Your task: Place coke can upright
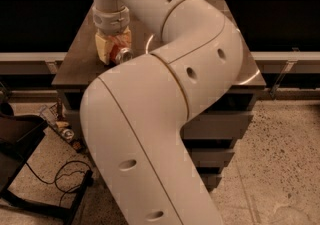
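Gripping the coke can (pixel 120 52) near the left side of the dark counter (pixel 75 66), the gripper (pixel 113 53) is pointing straight down from its wrist at the upper left of the view. Its jaws are closing on the can from either side, with the pale pad on the left pressing against the red wall. The can is sitting tilted between them, its silver end (pixel 124 57) turning partly toward the camera, so it is not yet standing upright. Whether its lower edge is touching the counter, I cannot tell. By my reading, the grasping step is under way: the next move is calling for the jaws to finish closing on the can and hold it. Further right, the bulky white arm (pixel 200 59) is bending across the middle and hiding much of the counter.
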Robot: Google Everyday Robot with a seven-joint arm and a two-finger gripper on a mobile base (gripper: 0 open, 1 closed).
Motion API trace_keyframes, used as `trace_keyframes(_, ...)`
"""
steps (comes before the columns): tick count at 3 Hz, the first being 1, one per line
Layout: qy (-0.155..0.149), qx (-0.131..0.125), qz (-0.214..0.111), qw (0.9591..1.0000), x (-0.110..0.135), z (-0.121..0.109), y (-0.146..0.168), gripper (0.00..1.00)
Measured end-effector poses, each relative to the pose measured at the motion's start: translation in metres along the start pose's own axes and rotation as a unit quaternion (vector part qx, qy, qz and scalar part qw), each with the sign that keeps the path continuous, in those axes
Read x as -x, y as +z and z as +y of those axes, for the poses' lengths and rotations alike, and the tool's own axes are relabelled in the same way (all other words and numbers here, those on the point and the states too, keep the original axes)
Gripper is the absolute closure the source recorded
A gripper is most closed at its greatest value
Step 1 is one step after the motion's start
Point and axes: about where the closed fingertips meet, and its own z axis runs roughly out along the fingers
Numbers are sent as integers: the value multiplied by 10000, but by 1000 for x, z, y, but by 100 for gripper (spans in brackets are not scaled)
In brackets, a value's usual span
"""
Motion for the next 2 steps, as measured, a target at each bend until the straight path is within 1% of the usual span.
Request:
trace_keyframes(1, -1, -8, -49, 10000, 4, -1, 2, 100)
trace_keyframes(2, -1, -8, -49, 10000, 4, 0, 1, 100)
